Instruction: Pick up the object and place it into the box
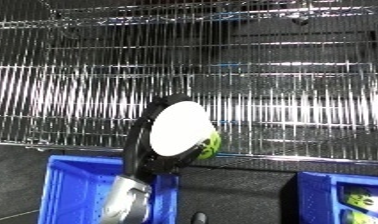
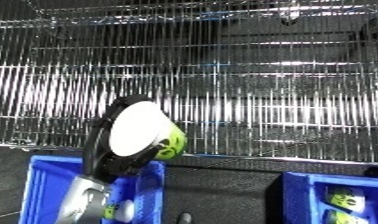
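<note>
My left hand [image 1: 137, 146] rises from the lower left on a white and silver forearm, its black fingers curled round a round tub [image 1: 178, 129]. The tub's white flat face points at the camera, and a green and yellow side [image 2: 173, 142] shows at its right edge. It hangs in front of the wire shelf, just above the right part of a blue bin [image 1: 68, 186] at the lower left. My right hand shows in neither view.
A chrome wire shelf [image 1: 283, 85] fills the upper and middle picture, its front edge [image 1: 292, 159] just behind the bins. A second blue bin [image 1: 320, 196] at the lower right holds green-labelled items [image 1: 365, 201]. Dark floor lies between the bins.
</note>
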Tool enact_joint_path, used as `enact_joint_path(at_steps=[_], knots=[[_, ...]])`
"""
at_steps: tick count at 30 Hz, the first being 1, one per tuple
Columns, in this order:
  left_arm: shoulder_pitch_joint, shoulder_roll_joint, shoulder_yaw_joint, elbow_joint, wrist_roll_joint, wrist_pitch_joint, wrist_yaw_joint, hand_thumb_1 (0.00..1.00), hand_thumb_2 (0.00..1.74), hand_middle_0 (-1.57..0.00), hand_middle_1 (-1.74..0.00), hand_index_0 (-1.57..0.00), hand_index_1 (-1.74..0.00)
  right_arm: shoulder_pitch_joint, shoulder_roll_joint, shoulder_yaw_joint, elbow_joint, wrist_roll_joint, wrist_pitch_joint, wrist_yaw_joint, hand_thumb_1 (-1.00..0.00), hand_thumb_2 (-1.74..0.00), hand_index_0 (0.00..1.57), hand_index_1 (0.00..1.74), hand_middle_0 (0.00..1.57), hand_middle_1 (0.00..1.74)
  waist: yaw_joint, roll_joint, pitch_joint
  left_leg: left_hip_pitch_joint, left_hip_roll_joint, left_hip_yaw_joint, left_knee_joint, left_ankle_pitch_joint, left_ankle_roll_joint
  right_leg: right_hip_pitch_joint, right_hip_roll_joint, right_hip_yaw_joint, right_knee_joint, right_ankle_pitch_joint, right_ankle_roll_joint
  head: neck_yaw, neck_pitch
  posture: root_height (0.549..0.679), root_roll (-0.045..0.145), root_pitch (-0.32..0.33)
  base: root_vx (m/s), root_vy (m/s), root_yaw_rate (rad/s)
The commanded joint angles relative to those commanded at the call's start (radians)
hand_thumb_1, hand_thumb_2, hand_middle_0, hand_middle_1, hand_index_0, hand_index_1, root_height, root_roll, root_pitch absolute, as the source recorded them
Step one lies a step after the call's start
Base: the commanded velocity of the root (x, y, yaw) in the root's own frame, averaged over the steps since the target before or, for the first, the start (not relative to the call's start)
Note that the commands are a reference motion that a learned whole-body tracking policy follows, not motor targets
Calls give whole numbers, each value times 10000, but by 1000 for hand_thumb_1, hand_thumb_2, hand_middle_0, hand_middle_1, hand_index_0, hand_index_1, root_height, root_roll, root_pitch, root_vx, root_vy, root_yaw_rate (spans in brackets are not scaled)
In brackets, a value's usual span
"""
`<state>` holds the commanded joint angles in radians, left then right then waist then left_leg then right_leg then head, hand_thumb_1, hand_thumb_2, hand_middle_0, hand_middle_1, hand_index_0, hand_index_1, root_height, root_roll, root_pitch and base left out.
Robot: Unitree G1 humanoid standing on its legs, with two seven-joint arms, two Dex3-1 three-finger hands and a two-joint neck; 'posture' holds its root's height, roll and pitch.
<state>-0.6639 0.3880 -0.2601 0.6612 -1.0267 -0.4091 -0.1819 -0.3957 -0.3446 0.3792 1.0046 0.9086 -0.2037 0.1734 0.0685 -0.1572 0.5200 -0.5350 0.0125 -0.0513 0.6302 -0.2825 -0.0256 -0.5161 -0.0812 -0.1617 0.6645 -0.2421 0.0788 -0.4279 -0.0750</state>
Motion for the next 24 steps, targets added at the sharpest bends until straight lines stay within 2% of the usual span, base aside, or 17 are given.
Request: enact_joint_path(at_steps=[7,18,21,24], knots=[[869,102,611,-1226,59,-769,207,850,1479,-1334,-1479,-1334,-1479,364,-17,-374,110,140,-138,43,0,0,0,0,0,0,380,247,0,397,-193,-125,-381,135,-11,366,-169,-169,-108,-92,-30,-205,-114,647,9,113,-20,-15,131],[2372,867,2100,-2296,415,-1645,1061,850,1479,-1334,-1479,-1334,-1479,1315,-31,-994,573,276,-621,319,0,0,0,0,0,0,1074,581,0,1027,-521,-391,-779,270,-13,1089,-476,-542,-162,-414,-174,-1453,89,650,31,76,4,-29,154],[2821,1014,2406,-2211,609,-1577,1212,850,1479,-1334,-1479,-1334,-1479,1424,-63,-1036,710,222,-605,272,0,0,0,0,0,0,1259,658,0,1088,-592,-469,-784,270,-19,1215,-508,-650,-133,-493,-216,-1775,88,651,36,70,0,12,127],[3303,1103,2646,-1730,732,-1439,1373,850,1479,-1334,-1479,-1334,-1479,1479,-116,-1072,936,241,-564,298,0,0,0,0,0,0,1424,672,0,1138,-626,-523,-767,258,-29,1340,-499,-734,-79,-575,-254,-2257,160,651,38,63,13,15,137]])
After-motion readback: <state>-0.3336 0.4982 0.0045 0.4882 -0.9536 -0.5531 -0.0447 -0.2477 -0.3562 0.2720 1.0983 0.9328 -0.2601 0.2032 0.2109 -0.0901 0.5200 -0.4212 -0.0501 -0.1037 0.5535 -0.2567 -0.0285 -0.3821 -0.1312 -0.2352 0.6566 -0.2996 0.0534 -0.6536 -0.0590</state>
